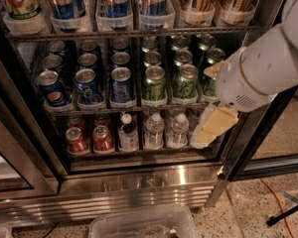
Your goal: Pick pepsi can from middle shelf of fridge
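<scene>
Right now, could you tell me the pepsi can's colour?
Pepsi can: blue, camera view; end effector low right of middle shelf.

The middle shelf point(139, 107) is open at the front. The gripper point(216, 126) hangs at 3 o'clock, by the water bottles point(154, 131). Green cans point(154, 83) stand between it and the pepsi cans point(88, 86) at 9 o'clock.
</scene>
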Controlling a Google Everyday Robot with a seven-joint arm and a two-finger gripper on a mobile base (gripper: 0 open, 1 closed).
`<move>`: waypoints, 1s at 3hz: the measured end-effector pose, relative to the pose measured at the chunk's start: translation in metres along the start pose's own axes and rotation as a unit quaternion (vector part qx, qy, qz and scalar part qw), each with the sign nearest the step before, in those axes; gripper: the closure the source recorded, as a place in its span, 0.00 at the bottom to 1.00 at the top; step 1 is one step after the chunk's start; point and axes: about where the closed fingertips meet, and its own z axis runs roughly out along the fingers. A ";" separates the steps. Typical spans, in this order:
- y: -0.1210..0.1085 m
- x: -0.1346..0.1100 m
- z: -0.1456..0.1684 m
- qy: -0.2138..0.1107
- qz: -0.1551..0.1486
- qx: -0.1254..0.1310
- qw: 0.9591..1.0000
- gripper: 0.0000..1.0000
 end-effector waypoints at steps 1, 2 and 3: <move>-0.003 0.015 0.038 -0.019 -0.010 0.024 0.999 0.00; 0.011 0.015 0.065 -0.043 0.000 0.054 0.998 0.00; -0.001 0.010 0.068 -0.056 0.001 0.088 0.995 0.00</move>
